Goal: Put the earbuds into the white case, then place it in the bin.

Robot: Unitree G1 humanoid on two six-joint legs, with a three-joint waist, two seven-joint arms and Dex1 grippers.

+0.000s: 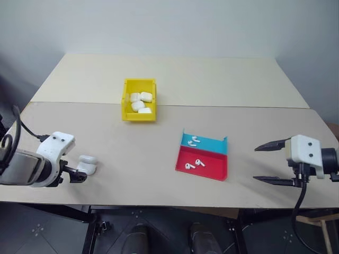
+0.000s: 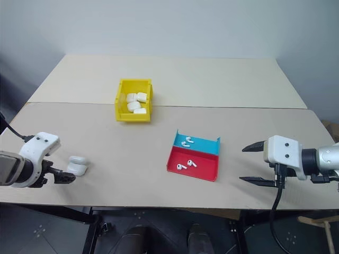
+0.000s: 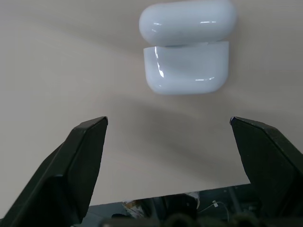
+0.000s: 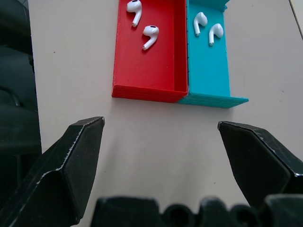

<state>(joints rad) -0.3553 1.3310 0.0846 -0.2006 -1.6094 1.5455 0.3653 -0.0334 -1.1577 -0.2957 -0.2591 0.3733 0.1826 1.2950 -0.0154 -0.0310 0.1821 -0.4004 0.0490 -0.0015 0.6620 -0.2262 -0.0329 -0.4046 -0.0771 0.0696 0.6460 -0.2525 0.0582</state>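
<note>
Left gripper angled down over white case, jaws apart; right gripper angled down, apart

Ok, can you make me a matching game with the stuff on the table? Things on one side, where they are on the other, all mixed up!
Things:
1. white case with its lid open
2. yellow bin
3. earbuds in the red half of the tray
4. right gripper

Where or how:
A. holds several white cases
B. lying beside two more earbuds in the blue half
C. on the table just in front of the left gripper
D. open, above the table's right side, holding nothing

Pairs: 1-C, 2-A, 3-B, 4-D
</note>
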